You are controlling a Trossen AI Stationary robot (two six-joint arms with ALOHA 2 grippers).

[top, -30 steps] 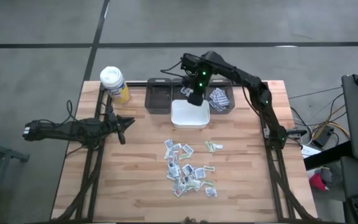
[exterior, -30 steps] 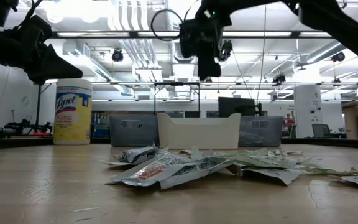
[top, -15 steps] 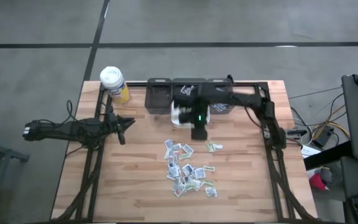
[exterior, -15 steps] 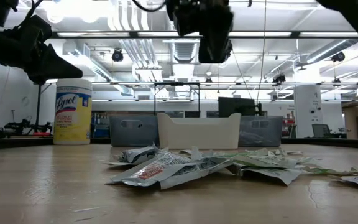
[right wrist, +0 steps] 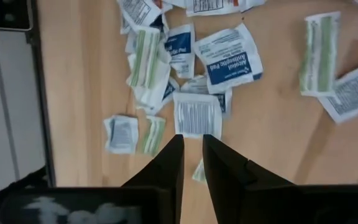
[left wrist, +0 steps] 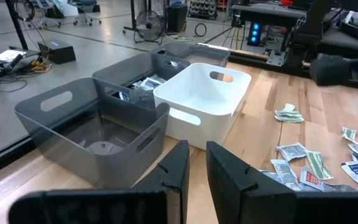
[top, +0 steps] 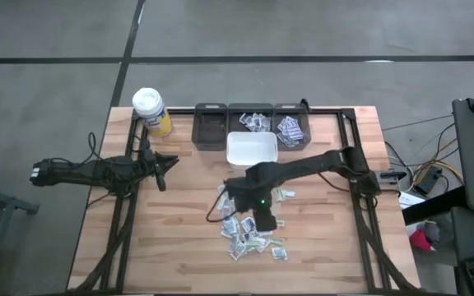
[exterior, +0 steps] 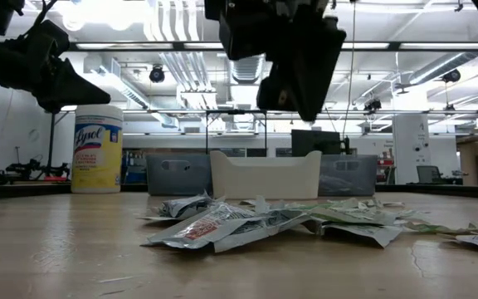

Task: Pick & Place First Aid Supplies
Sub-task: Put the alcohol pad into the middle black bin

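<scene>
The first aid supplies lie in a loose pile of small flat packets on the wooden table, toward its near middle; the low view shows the pile from the side. My right gripper hangs over the pile, pointing steeply down. Its fingers stand a narrow gap apart, with nothing between them, above a white packet with black print. My left gripper waits at the table's left, its fingers also a narrow gap apart and holding nothing.
A white bin stands behind the pile. Behind it, along the far edge, are three grey bins; the middle one and the right one hold packets. A white-lidded yellow bottle stands at the far left corner. Two stray packets lie right of the pile.
My right gripper has swung from above the grey bins at the far edge, over the white bin, toward the near edge. It has come down over the pile and tipped to point more steeply down. The packets have not moved.
</scene>
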